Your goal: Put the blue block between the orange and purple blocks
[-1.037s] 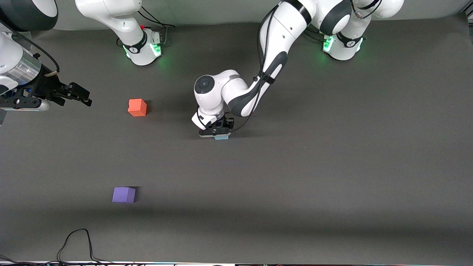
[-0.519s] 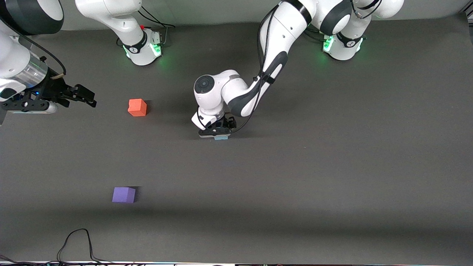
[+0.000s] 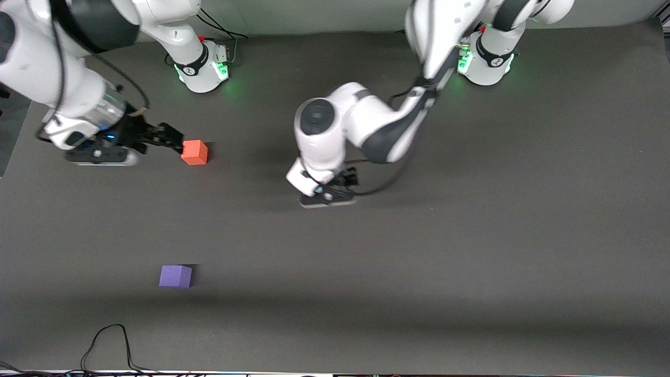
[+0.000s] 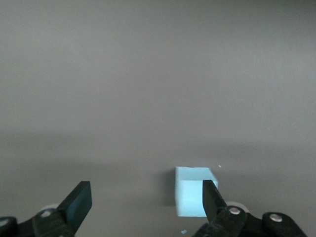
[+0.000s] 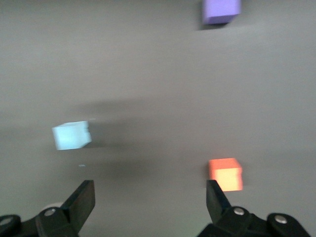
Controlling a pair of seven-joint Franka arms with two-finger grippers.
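Note:
The light blue block [image 4: 196,191] lies on the dark mat, well below the open fingers of my left gripper [image 4: 145,191], not gripped. In the front view my left gripper [image 3: 330,198] hangs over the table's middle and hides that block. The orange block [image 3: 194,152] sits toward the right arm's end. My right gripper [image 3: 175,140] is open high above the table and only looks beside it in the front view. The purple block [image 3: 175,276] lies nearer the front camera. The right wrist view shows the blue [image 5: 71,135], orange [image 5: 225,174] and purple [image 5: 221,10] blocks and my open right gripper [image 5: 148,202].
The two arm bases [image 3: 201,68] [image 3: 487,63] stand at the table's back edge. A black cable [image 3: 104,340] loops on the mat at the edge nearest the front camera.
My right arm swung in from the table's end until its fingers, still high up, looked beside the orange block in the front view. My left hand has risen and now covers the blue block in the front view.

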